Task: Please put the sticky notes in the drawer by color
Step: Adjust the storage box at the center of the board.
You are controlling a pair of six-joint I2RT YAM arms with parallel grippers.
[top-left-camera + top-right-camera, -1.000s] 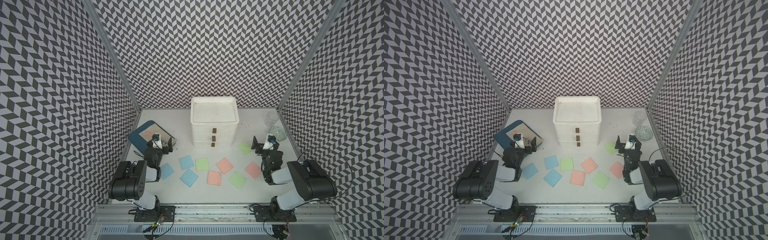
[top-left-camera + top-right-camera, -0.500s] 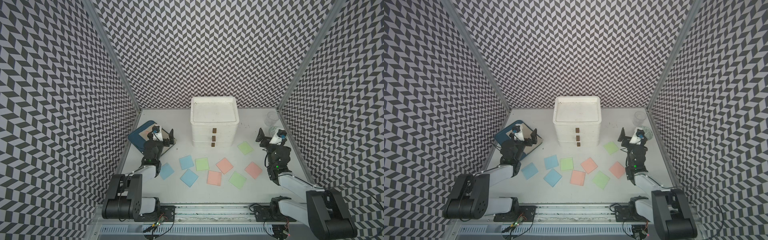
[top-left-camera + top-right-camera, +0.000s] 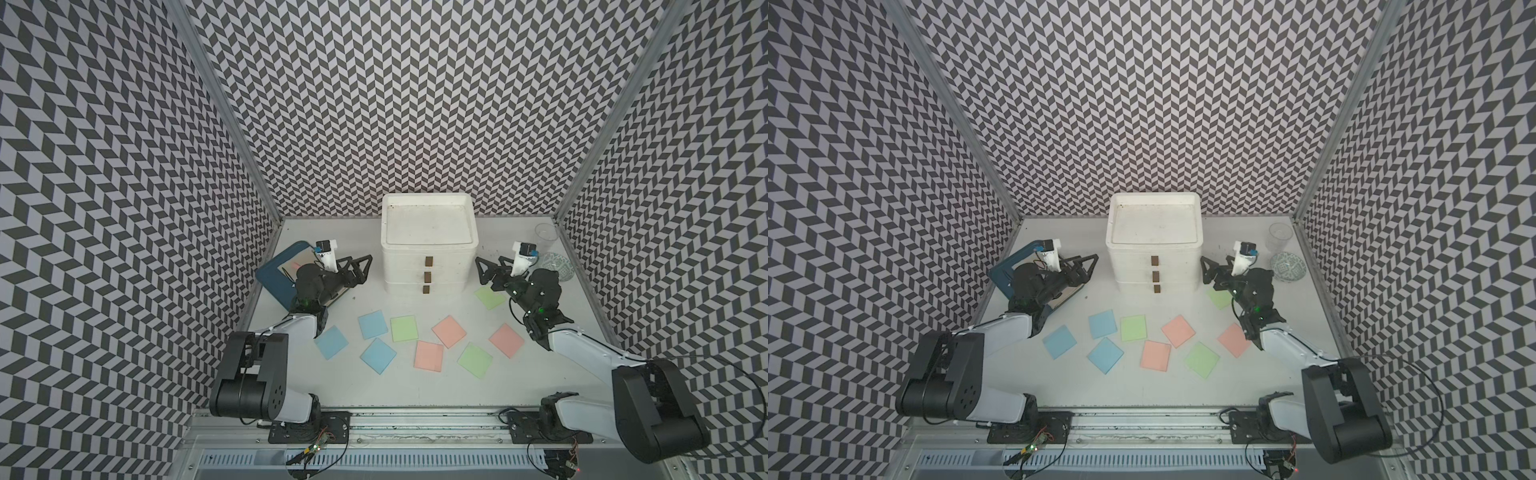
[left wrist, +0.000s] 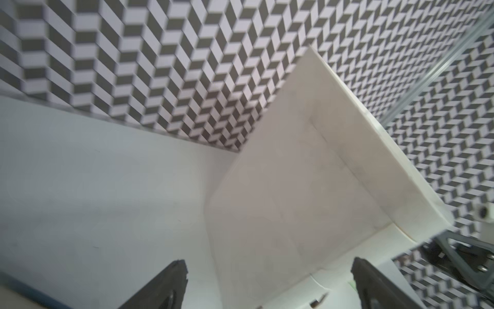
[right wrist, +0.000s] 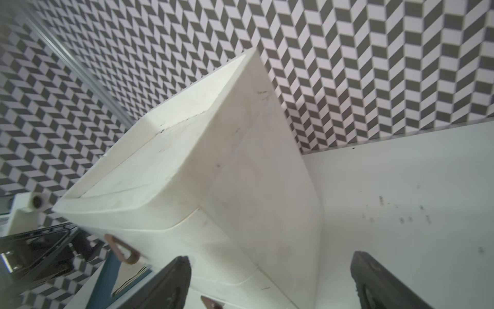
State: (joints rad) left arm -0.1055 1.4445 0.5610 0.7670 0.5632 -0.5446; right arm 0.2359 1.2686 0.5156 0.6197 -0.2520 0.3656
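In both top views the white drawer (image 3: 407, 270) (image 3: 1133, 266) stands at the back middle of the tabletop (image 3: 415, 386). Its three brown handles (image 3: 429, 261) sit in line and every front is shut. The nine sticky notes (image 3: 404, 328) (image 3: 1133, 327) lie loose in front of it: three blue, three green, three pink. The left pincer (image 3: 365, 269) (image 3: 1091, 268) and right pincer (image 3: 482, 272) (image 3: 1205, 271) gape wide and empty on either side of the drawer, both nearer to it than half a second ago; the notes have not shifted. The left arm hides much of the dark blue tray (image 3: 272, 278) and the beige sheet (image 3: 293, 266) on it. The right arm covers a corner of the nearest green note (image 3: 488, 297) and, in a top view, part of the patterned dish (image 3: 561, 264) by the glass cup (image 3: 545, 235). The left wrist view is blurred: the drawer's side wall (image 4: 294, 200) fills it above two cut-off fingers (image 4: 165, 286). The right wrist view shows the drawer's other side (image 5: 254, 187), two handles, and fingers (image 5: 379, 281) spread well apart.
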